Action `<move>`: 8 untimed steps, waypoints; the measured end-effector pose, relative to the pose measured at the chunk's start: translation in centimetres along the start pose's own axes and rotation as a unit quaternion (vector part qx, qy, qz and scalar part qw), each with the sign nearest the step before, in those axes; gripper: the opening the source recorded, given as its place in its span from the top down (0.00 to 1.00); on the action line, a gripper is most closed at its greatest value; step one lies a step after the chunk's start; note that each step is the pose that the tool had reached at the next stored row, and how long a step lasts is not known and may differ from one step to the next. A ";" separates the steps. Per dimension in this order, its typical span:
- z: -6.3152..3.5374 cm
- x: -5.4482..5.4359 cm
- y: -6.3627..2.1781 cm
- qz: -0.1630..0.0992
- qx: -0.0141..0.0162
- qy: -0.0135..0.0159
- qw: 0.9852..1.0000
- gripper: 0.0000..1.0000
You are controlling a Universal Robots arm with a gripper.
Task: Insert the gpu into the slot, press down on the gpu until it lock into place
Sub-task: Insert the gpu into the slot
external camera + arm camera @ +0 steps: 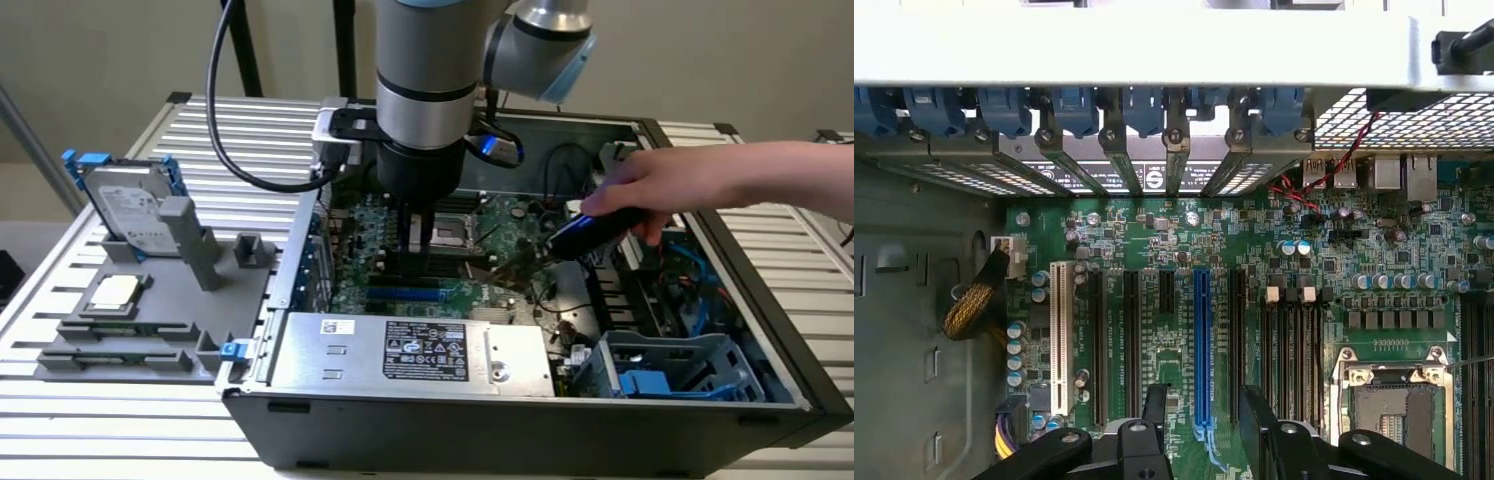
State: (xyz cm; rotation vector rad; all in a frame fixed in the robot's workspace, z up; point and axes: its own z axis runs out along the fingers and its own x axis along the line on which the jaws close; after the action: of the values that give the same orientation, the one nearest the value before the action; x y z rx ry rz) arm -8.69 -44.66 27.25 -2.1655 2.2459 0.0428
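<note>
Gripper [1204,395] open and empty over the bare blue PCIe slot [1201,340]; card not in yet.

Progress: nothing done as far as pics show. The slot has no card in it, its full length is clear, so insert + press-to-lock are both left. Can't tell where the gpu is; nothing sits btwn the fingers [1154,405], just motherboard [1184,235]. Arm reaches straight down into the open PC case [534,430], fingers spread w/ one either side of the slot's near end, hovering just above, apart from it. In the ext view the slot lies right under the gripper, just behind the silver PSU [414,350]. A person's hand [667,190] comes in from the ext view's right, holding a black-and-blue tool [587,232] over the board, near the gripper but not touching.
</note>
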 end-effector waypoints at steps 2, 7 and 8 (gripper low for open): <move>-0.01 0.0 0.00 0.000 0.000 0.000 1.000 0.58; -1.83 -0.1 0.01 0.000 0.000 0.000 1.000 0.58; -2.32 -0.1 0.01 0.000 0.000 0.000 1.000 0.58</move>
State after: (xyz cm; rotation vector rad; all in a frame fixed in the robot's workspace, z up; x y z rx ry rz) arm -8.69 -44.65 29.58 -2.1654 2.2460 0.0429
